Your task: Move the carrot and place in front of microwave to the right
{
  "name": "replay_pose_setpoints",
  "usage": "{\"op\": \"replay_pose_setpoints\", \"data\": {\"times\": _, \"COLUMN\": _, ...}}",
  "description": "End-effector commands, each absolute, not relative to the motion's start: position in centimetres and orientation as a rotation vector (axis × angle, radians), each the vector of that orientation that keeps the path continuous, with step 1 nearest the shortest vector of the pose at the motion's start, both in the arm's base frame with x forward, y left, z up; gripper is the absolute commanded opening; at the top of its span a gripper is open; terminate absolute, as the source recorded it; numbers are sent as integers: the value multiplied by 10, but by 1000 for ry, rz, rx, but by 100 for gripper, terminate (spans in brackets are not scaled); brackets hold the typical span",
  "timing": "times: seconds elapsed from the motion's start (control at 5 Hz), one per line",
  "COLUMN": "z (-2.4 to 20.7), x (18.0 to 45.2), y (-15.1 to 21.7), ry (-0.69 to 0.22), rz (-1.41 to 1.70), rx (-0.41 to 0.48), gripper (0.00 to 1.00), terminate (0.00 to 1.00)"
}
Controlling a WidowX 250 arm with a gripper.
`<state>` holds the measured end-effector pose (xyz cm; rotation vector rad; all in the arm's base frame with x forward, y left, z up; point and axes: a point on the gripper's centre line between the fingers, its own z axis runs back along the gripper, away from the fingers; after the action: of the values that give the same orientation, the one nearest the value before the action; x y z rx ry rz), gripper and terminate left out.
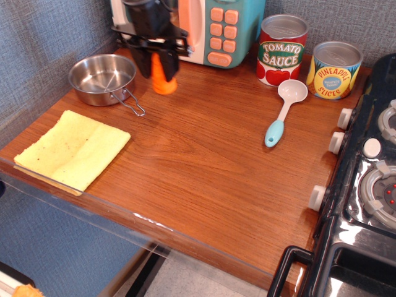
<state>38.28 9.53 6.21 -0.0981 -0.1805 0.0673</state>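
Note:
The orange toy carrot (163, 75) hangs wide end down in my black gripper (158, 64), its base at or just above the wooden counter; I cannot tell if it touches. The gripper is shut on the carrot's upper part. It is right in front of the toy microwave (216, 28), before its door, just left of the handle. The microwave has a white frame, teal body, orange handle and orange buttons, and stands at the back edge. The arm hides part of the microwave door.
A steel pan (102, 78) sits left of the carrot. A yellow cloth (73, 148) lies at the front left. A tomato sauce can (282, 49), a pineapple can (334, 69) and a blue-handled spoon (284, 111) are at the right. A black stove (365, 179) borders the right edge.

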Motion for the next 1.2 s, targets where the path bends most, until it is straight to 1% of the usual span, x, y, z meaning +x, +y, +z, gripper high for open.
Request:
{"op": "replay_pose_setpoints", "data": {"times": 0.0, "z": 54, "x": 414, "y": 58, "ry": -193, "rz": -26, "rx": -136, "gripper": 0, "terminate": 0}}
{"op": "replay_pose_setpoints", "data": {"times": 0.2, "z": 46, "x": 416, "y": 57, "ry": -170, "rz": -33, "rx": -133, "gripper": 0, "terminate": 0}}
{"op": "replay_pose_setpoints", "data": {"times": 0.4, "z": 47, "x": 415, "y": 59, "ry": -157, "rz": -27, "rx": -122, "gripper": 100, "terminate": 0}}
{"op": "replay_pose_setpoints", "data": {"times": 0.6, "z": 58, "x": 413, "y": 57, "ry": -180, "rz": -33, "rx": -117, "gripper": 100, "terminate": 0}}
{"op": "replay_pose_setpoints", "data": {"times": 0.8, "z": 81, "x": 409, "y": 51, "ry": -230, "rz": -48, "rx": -127, "gripper": 100, "terminate": 0}}
{"op": "replay_pose_setpoints", "data": {"times": 1.0, "z": 114, "x": 401, "y": 44, "ry": -297, "rz": -64, "rx": -131, "gripper": 100, "terminate": 0}}
